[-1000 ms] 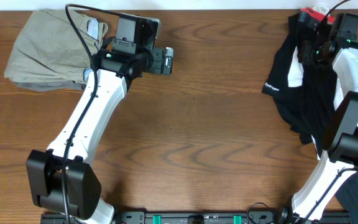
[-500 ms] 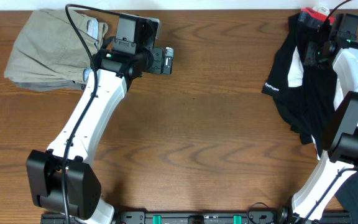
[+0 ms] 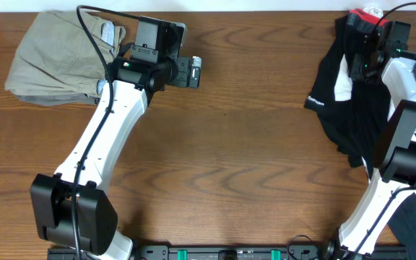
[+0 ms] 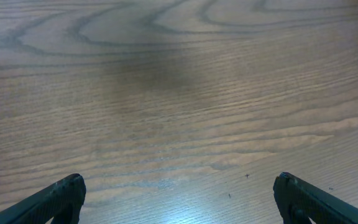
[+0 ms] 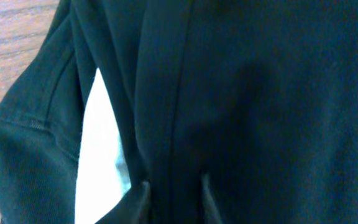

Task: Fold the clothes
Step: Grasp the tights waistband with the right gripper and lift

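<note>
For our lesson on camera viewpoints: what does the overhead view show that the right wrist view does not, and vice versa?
Only overhead: the khaki trousers, the open left gripper, a white logo. Only right wrist: the right gripper pinching a fold of cloth. Both: the black shirt with a white patch, on the wooden table.

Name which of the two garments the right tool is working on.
The black shirt at the far right: the right tool pinches a fold of its fabric. The khaki trousers lie at the far left, away from it.
</note>
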Robot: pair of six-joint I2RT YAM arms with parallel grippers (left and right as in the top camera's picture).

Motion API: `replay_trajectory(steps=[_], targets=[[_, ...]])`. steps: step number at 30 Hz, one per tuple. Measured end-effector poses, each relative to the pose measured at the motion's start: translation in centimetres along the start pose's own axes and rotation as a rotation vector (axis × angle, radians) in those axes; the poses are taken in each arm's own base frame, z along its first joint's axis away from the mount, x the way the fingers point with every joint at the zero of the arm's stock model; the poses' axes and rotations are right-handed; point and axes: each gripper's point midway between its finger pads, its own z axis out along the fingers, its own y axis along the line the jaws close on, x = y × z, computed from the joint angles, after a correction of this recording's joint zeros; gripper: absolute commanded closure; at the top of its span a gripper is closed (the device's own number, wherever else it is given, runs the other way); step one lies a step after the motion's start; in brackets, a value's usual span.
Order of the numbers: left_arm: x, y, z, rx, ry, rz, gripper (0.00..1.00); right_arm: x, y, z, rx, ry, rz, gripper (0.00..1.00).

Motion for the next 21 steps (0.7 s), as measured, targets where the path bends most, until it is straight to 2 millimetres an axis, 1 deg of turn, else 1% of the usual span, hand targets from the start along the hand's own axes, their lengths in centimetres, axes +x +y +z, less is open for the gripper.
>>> replay_trajectory(steps=[1,2,8,12,15,17,19,21], targets=[[0.0,0.0,0.0,0.000,0.001,0.000,0.02,0.0,0.0,0.0,0.002,0.000,0.003,0.97],[0.0,0.0,0.0,0.000,0.002,0.000,0.02,0.0,0.0,0.0,0.002,-0.001,0.003,0.99],[-0.1,0.0,0.0,0.000,-0.003,0.002,0.02,0.1,0.0,-0.1,-0.002,0.004,0.016,0.99],[-0.3,0.7,-0.1,-0.008,-0.012,-0.007,0.02,0.0,0.5,-1.3,-0.023,0.007,0.015,0.99],[-0.5,2.2,-0.3,-0.029,-0.018,-0.032,0.02,-1.0,1.5,-3.8,-0.046,-0.024,0.005,0.99],[-0.7,3.7,-0.5,-0.050,-0.024,-0.058,0.02,-1.9,2.7,-5.8,-0.075,-0.059,-0.010,0.99],[-0.9,5.4,-1.0,-0.073,-0.035,-0.087,0.02,-3.1,4.8,-8.6,-0.129,-0.110,-0.036,0.99],[-1.2,7.1,-1.9,-0.096,-0.054,-0.117,0.02,-4.2,7.2,-11.3,-0.189,-0.163,-0.066,0.99]])
